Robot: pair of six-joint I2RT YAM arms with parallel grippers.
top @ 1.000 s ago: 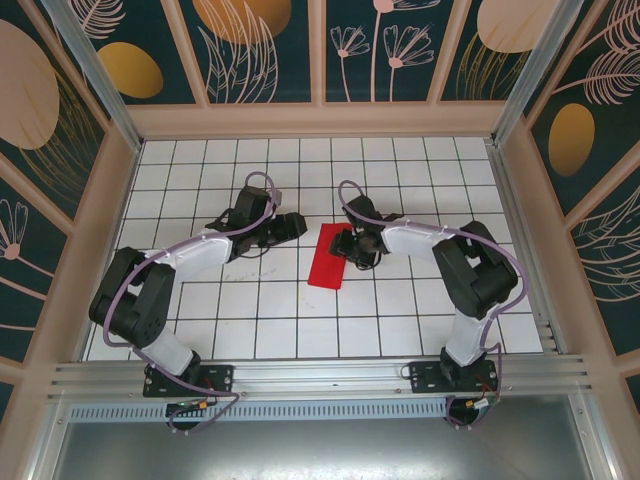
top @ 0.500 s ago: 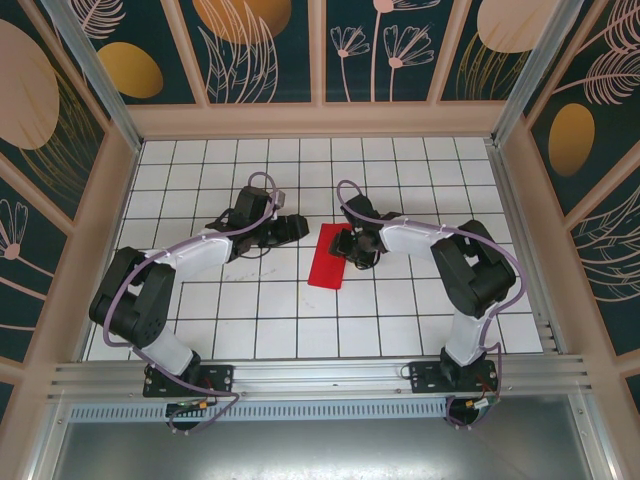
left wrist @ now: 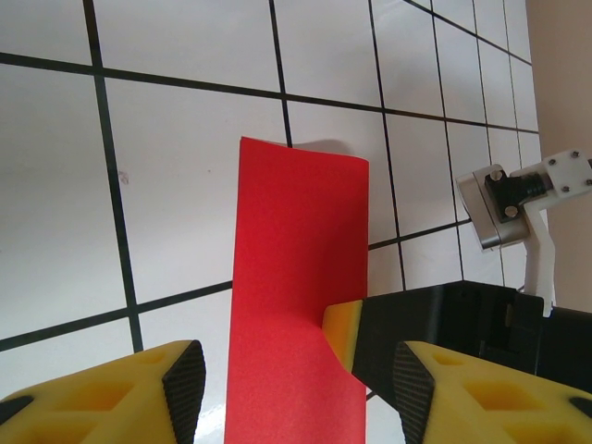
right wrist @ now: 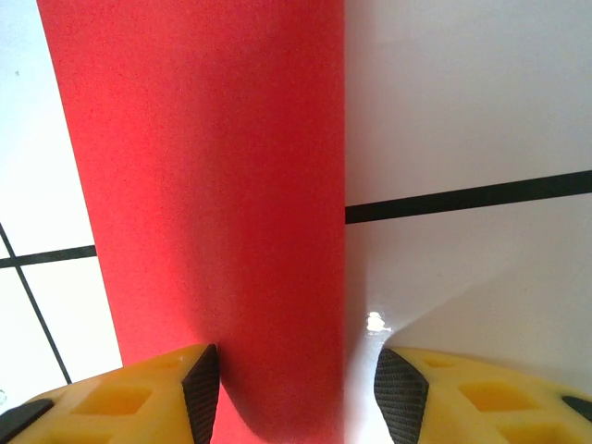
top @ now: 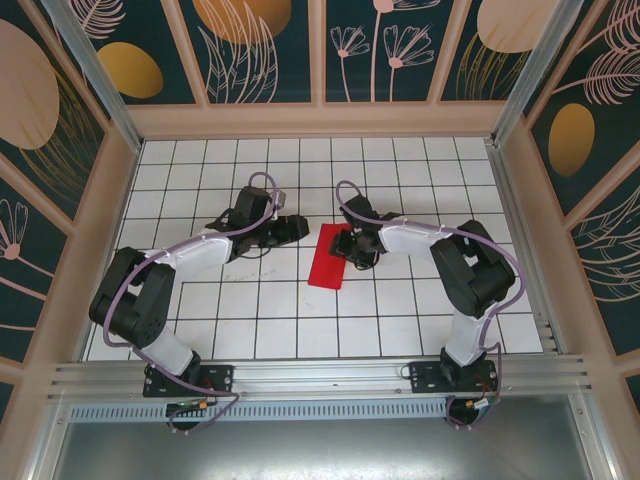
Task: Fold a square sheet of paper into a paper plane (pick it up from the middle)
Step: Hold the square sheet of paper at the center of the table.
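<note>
Elbows bent, both arms reached inward. Left gripper (top: 295, 227) hung half-open and empty beside the folded red paper (top: 327, 262) on the centre tiles; right gripper (top: 345, 245) straddled its right edge, jaws parted.

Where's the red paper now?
In the top view, the folded bright red paper sheet lies flat near the table's centre, its right edge at the right hand, left hand nearby.

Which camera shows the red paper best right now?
The top external view: the red paper shows nearly its whole outline, with only part of its right edge hidden under the right gripper. The left wrist view crops its near end. The right wrist view gives a close-up strip with the ends cut off.
</note>
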